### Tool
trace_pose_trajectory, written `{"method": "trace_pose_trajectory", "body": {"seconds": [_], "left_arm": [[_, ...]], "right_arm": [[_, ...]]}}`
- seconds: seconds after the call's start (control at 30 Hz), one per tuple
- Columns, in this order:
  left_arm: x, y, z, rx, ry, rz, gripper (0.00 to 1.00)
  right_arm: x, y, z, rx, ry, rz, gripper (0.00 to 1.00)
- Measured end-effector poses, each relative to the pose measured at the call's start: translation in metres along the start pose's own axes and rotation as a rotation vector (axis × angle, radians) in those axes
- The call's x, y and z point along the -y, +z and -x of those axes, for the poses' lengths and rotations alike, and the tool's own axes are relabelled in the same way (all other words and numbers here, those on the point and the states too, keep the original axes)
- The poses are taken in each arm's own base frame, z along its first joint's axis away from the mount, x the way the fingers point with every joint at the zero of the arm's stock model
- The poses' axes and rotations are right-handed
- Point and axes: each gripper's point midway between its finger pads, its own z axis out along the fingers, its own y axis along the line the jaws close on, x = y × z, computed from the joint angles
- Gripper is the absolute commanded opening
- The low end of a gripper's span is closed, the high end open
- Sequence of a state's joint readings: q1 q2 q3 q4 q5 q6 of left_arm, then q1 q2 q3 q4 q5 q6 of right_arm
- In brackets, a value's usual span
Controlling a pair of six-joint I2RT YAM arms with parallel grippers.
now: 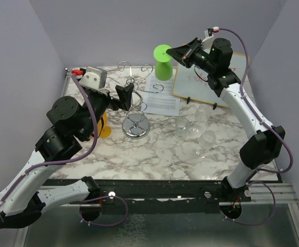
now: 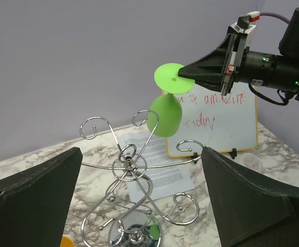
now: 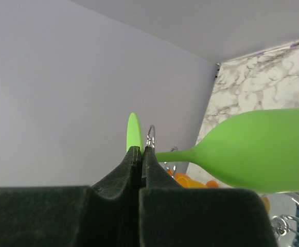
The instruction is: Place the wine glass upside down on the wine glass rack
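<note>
The left pincer (image 1: 124, 95) is spread wide, its matte black fingers near the top loops of the wine glass rack (image 1: 136, 127). The rack is shiny chrome wire with curled arms and a round disc base, on the marble-patterned bench (image 1: 154, 154). At one o'clock from the rack is the wine glass (image 2: 164, 116), smooth, opaque lime green and inverted, bowl down. The right pincer (image 2: 186, 74) is pressed together on the rim of its foot. At three o'clock a whiteboard (image 2: 226, 131) bears red handwriting; "today" is legible.

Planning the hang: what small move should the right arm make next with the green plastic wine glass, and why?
Probably ease the right gripper toward the shiny chrome wire rack, lining the stem up with the nearest curled loop. It pinches the foot of the green plastic wine glass, already bowl-down but not yet in any loop.
</note>
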State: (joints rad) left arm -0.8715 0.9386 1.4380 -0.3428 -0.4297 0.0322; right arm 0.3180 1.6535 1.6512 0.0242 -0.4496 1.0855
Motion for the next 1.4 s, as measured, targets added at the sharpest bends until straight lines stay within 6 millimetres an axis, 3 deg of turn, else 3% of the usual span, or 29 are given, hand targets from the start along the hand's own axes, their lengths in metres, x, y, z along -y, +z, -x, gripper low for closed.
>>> {"method": "trace_pose_trajectory", "body": {"seconds": [0.23,0.5,0.73,1.03,1.4], "left_arm": [[-0.013,-0.013,-0.008,0.001,-0.011,0.044,0.99],[-0.03,-0.014,-0.013,-0.01,-0.01,0.145,0.99],[-0.037,-0.014,-0.021,-0.019,-0.006,0.192,0.99],[-0.043,-0.019,-0.014,0.011,-0.024,0.215,0.99],[-0.042,-0.016,-0.01,0.03,-0.039,0.217,0.99]], "right_arm": [[-0.023,0.052,-0.018,-0.028,-0.002,0.061,0.01],[-0.024,0.078,-0.054,-0.103,-0.013,0.048,0.0],[-0.025,0.08,-0.081,-0.162,-0.016,0.03,0.01],[-0.021,0.077,-0.097,-0.2,0.0,0.002,0.01],[-0.029,0.045,-0.104,-0.219,-0.01,-0.025,0.01]]}}
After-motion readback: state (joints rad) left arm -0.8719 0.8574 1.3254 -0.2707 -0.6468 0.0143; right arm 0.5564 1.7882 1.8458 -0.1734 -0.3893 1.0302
